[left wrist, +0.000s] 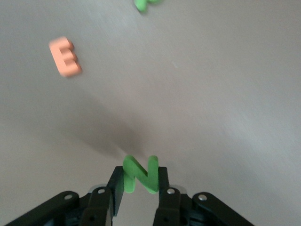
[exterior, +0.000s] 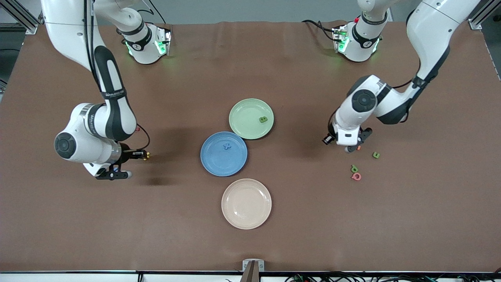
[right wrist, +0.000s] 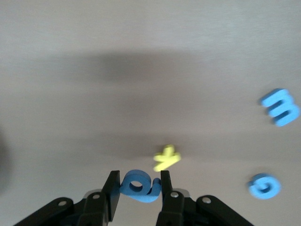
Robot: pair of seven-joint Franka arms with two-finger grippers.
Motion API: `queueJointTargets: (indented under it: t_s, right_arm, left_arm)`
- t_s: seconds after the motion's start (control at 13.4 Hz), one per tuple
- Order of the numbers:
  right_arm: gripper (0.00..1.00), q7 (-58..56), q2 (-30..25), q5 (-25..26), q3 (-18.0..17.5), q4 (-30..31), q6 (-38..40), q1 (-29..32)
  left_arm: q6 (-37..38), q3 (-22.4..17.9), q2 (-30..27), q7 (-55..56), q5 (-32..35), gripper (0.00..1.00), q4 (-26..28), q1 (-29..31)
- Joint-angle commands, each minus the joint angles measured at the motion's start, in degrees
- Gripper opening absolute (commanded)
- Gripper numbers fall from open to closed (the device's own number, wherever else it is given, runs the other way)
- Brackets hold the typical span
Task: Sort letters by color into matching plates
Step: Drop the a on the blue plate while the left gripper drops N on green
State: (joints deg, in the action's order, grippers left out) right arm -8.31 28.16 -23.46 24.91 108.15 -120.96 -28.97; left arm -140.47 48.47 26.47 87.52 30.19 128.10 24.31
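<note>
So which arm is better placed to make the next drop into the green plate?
The left. Its hand is shut on a green N, and it is over the table toward the same end as the green plate. The right hand holds a blue letter, which belongs in the blue plate.

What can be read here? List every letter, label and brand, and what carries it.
"N": green letter, clamped in the left gripper.
"E": orange letter on the table.
"K": yellow letter.
"G": round blue letter.
"E" or "M", unclear: ribbed blue letter.
Unreadable: held blue letter in the right gripper.
Too small: print on the right arm's band.
</note>
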Motion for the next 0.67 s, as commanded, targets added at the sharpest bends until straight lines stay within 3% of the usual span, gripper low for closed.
queueJointTargets:
  t_s: [0.0,0.37,0.6]
  right_arm:
    - [0.21,9.76,-1.27,-0.18,0.14,0.31,0.73,-5.90]
    - [0.20,33.22,-0.31,-1.06,-0.30,-3.64,0.64,-17.24]
    - [0.20,43.17,3.55,-1.24,-0.39,-8.47,0.12,-21.55]
  left_arm:
    - [1.70,1.54,-1.24,7.02,1.19,0.00,-0.48,-4.51]
    - [1.70,1.45,0.42,20.29,0.49,0.00,-3.29,-17.43]
    - [1.70,1.45,2.53,26.81,0.49,0.00,-6.01,-22.62]
